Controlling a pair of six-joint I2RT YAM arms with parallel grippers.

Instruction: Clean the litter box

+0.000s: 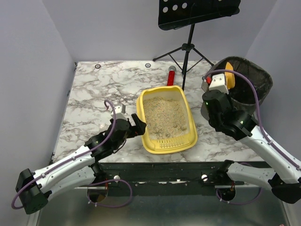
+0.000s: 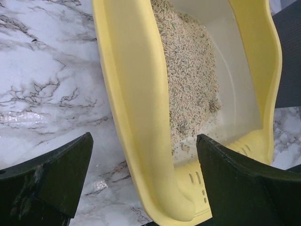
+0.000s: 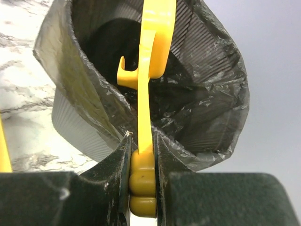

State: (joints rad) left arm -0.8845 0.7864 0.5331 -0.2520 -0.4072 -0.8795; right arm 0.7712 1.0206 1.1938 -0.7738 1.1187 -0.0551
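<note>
The yellow litter box (image 1: 189, 123) sits mid-table with beige litter (image 1: 163, 115) inside. In the left wrist view its left wall (image 2: 136, 94) runs between my open fingers, one outside on the marble, one over the ridged lip end. My left gripper (image 1: 138, 126) is open and straddles that wall at the near left corner. My right gripper (image 3: 142, 146) is shut on the handle of the orange-yellow scoop (image 3: 150, 56), seen edge-on, and holds its head over the black mesh bin (image 3: 197, 94). In the top view the scoop (image 1: 229, 75) stands above the bin (image 1: 251, 82).
A black music stand (image 1: 188, 42) stands on the back part of the table with its legs at the back edge. A red cylinder (image 1: 171, 75) lies just behind the litter box. The marble tabletop (image 1: 94, 99) stretches left of the box. Grey walls enclose the table.
</note>
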